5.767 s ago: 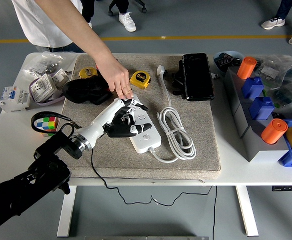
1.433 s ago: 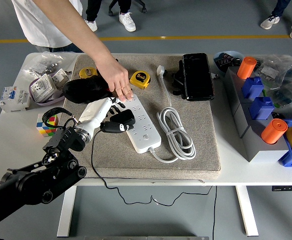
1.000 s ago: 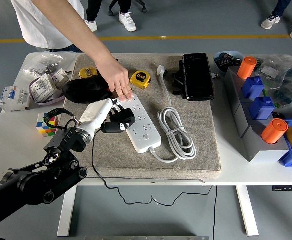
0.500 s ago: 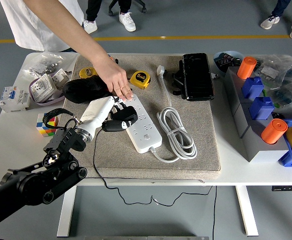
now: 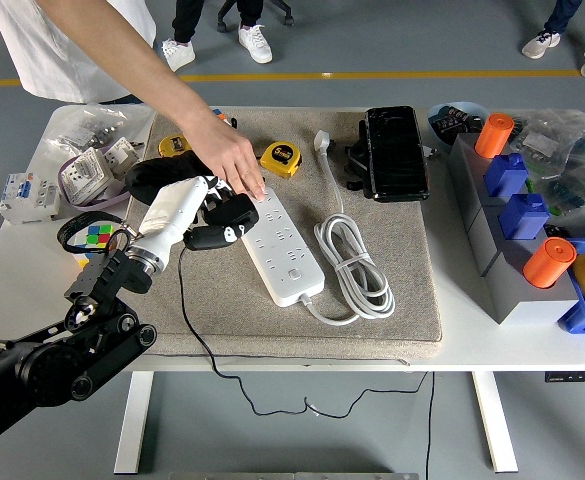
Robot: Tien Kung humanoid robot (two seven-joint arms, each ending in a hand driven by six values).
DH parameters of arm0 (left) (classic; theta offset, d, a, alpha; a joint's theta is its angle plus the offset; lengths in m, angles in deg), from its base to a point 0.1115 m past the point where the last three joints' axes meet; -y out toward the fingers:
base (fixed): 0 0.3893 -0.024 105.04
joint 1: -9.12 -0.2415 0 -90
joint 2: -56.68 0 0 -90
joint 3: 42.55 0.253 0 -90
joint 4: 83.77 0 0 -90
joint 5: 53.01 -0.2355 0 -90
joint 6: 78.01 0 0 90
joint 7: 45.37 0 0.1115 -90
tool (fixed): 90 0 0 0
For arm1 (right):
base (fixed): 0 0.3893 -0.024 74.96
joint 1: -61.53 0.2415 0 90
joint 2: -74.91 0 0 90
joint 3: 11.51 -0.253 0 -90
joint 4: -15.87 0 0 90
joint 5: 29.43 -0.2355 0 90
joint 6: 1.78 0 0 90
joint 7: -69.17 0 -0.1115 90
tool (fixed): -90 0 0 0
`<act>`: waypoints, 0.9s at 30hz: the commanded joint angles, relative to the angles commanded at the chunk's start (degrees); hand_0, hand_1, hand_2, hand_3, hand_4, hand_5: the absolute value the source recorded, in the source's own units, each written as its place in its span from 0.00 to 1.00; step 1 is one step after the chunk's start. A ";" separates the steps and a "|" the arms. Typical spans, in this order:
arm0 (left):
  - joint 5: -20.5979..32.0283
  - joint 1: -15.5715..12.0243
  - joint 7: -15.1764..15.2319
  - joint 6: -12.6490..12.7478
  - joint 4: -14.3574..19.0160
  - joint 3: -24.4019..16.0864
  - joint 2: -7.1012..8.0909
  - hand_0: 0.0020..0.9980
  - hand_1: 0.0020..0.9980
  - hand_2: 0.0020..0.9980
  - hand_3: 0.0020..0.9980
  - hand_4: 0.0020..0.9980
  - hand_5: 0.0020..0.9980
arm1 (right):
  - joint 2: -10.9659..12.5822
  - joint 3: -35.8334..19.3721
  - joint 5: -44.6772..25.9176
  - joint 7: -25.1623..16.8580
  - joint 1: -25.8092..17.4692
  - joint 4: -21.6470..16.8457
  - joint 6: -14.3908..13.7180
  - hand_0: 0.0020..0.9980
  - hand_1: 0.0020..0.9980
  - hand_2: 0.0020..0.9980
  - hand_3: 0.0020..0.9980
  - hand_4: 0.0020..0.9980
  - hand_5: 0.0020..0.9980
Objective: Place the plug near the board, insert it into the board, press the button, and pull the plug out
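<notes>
A white power strip (image 5: 278, 244) lies on the grey mat (image 5: 392, 270) at the table's middle, its white cable (image 5: 357, 260) coiled to its right. My left hand (image 5: 212, 215), white with a black arm behind it, is shut on a black plug (image 5: 222, 220). It holds the plug just left of the strip's far end, clear of the sockets. The plug's thin black cord (image 5: 184, 300) hangs down over the table's front edge. A person's hand (image 5: 234, 160) presses down on the far end of the strip. My right arm is out of view.
A yellow tape measure (image 5: 280, 158), a black case (image 5: 394, 152) and a black pouch (image 5: 162, 180) lie at the mat's far side. Adapters (image 5: 97, 170) and a colour cube (image 5: 97, 236) sit at the left. Blue and grey bins (image 5: 527, 240) with orange cylinders stand at the right.
My left hand has drawn the black plug away from the strip, to the left and back. The person's hand stays on the strip's far end.
</notes>
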 joint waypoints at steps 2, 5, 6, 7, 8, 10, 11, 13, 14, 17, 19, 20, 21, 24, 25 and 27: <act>-0.21 -0.33 0.41 0.17 -1.04 -0.21 0.51 0.22 0.31 0.32 0.44 0.69 0.15 | 0.06 0.01 0.02 0.01 -0.02 -0.02 0.00 0.59 0.65 0.59 0.50 0.78 0.49; -0.10 -0.86 0.95 0.47 -2.55 -0.32 1.03 0.23 0.32 0.33 0.47 0.70 0.16 | 0.12 0.06 0.03 0.03 -0.03 -0.02 -0.01 0.59 0.65 0.59 0.50 0.78 0.49; -0.02 -0.94 1.12 0.57 -2.88 -0.29 1.09 0.23 0.32 0.33 0.47 0.70 0.16 | 0.14 0.08 0.03 0.03 -0.03 -0.03 -0.01 0.59 0.65 0.59 0.50 0.78 0.49; 0.20 -1.00 1.46 0.72 -3.45 -0.17 1.13 0.23 0.32 0.33 0.47 0.70 0.16 | 0.15 0.12 0.05 0.04 -0.01 -0.04 -0.01 0.59 0.65 0.59 0.50 0.78 0.49; 0.52 -1.03 1.73 0.74 -3.96 -0.05 1.13 0.23 0.32 0.33 0.47 0.70 0.16 | 0.17 0.17 0.05 0.04 0.01 -0.05 -0.01 0.59 0.65 0.59 0.50 0.78 0.49; 1.18 -1.05 2.00 0.56 -4.77 0.15 1.07 0.28 0.41 0.43 0.52 0.70 0.18 | 0.20 0.28 0.05 0.05 0.06 -0.06 -0.02 0.59 0.65 0.59 0.50 0.78 0.49; 1.39 -1.07 2.12 0.45 -5.23 0.30 1.02 0.28 0.41 0.43 0.52 0.70 0.18 | 0.22 0.34 0.05 0.05 0.08 -0.07 -0.03 0.59 0.65 0.59 0.50 0.78 0.49; 1.80 -1.09 2.32 0.25 -6.00 0.59 0.97 0.28 0.41 0.43 0.52 0.70 0.18 | 0.28 0.40 0.08 0.06 0.15 -0.12 -0.06 0.59 0.65 0.59 0.50 0.78 0.49; 1.86 -1.08 2.38 0.23 -6.20 0.69 0.96 0.28 0.41 0.43 0.52 0.70 0.18 | 0.32 0.36 0.12 0.07 0.18 -0.17 -0.08 0.59 0.65 0.59 0.50 0.78 0.49; 2.20 -1.04 2.73 0.28 -6.70 1.03 0.95 0.37 0.49 0.52 0.55 0.72 0.23 | 0.40 0.20 0.21 0.11 0.14 -0.25 -0.13 0.59 0.65 0.59 0.50 0.78 0.49; 2.45 -1.03 2.62 0.08 -6.86 1.11 0.93 0.37 0.49 0.52 0.55 0.72 0.23 | 0.46 0.17 0.22 0.14 0.10 -0.23 -0.15 0.59 0.65 0.59 0.50 0.78 0.49; 2.62 -1.06 2.52 -0.04 -6.86 1.11 0.93 0.37 0.49 0.52 0.55 0.72 0.23 | 0.47 0.17 0.21 0.15 0.08 -0.23 -0.15 0.59 0.65 0.59 0.50 0.78 0.49; 2.81 -1.08 2.61 -0.02 -6.88 1.14 0.93 0.41 0.51 0.54 0.57 0.74 0.24 | 0.49 0.16 0.23 0.16 0.06 -0.26 -0.15 0.59 0.65 0.59 0.50 0.78 0.49; 2.91 -1.25 2.84 -0.02 -6.87 1.04 0.94 0.41 0.51 0.54 0.57 0.74 0.24 | 0.47 0.29 0.19 0.16 0.03 -0.25 -0.13 0.59 0.65 0.59 0.50 0.78 0.49; 2.94 -1.30 2.88 -0.07 -6.89 0.99 0.95 0.41 0.51 0.54 0.57 0.74 0.24 | 0.46 0.33 0.20 0.15 0.04 -0.26 -0.13 0.59 0.65 0.59 0.50 0.78 0.49; 2.76 -1.43 2.78 -0.26 -6.86 0.91 1.00 0.44 0.57 0.56 0.58 0.88 0.37 | 0.41 0.37 0.16 0.12 0.06 -0.26 -0.12 0.59 0.65 0.59 0.50 0.78 0.49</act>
